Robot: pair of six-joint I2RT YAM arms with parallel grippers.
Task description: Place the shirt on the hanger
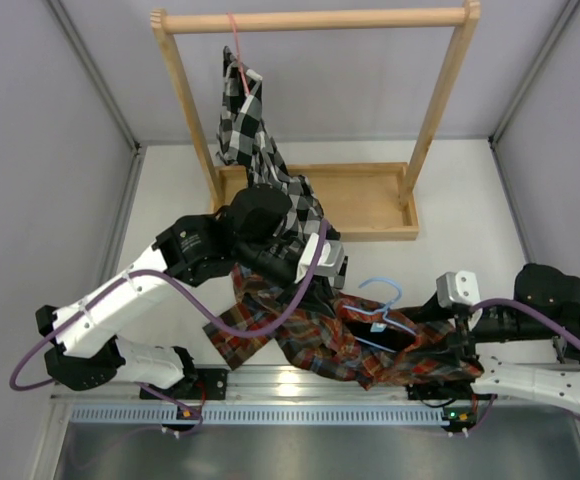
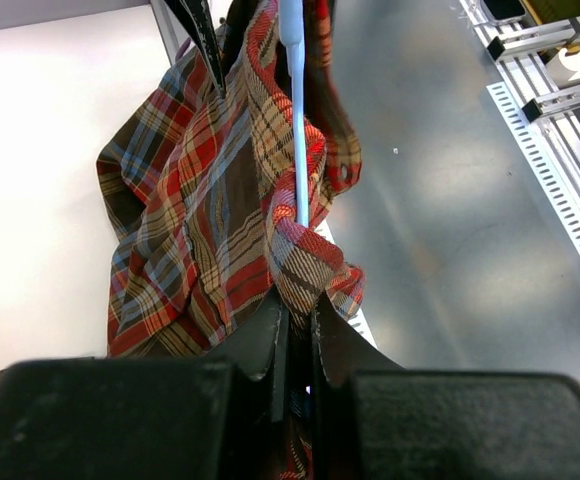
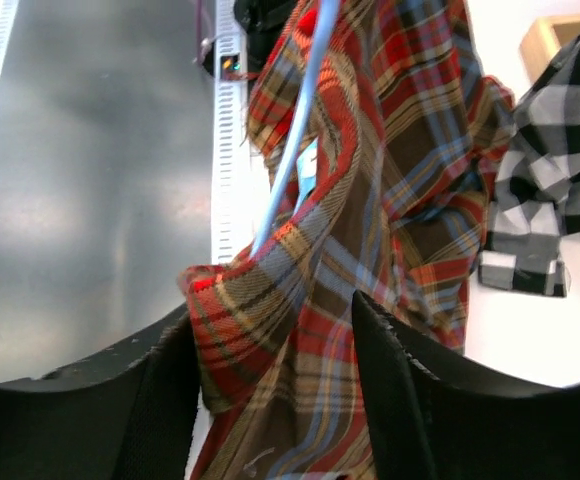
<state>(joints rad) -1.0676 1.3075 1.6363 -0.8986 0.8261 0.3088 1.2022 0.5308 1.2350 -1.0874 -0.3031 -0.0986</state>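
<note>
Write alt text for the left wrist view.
The left gripper is shut on a fold of the plaid shirt, the light-blue hanger wire running up through the fabric beyond it. The shirt bunches above white table at left, grey metal sheet at right.

top external: overhead, looking down, far | left wrist: close on shirt [image 2: 200,200] | right wrist: close, same shirt

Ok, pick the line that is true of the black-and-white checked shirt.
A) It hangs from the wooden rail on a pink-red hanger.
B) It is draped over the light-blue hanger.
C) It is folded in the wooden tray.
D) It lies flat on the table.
A: the checked shirt hangs from a pink-red hanger hooked over the wooden rail, behind the plaid shirt.
</note>
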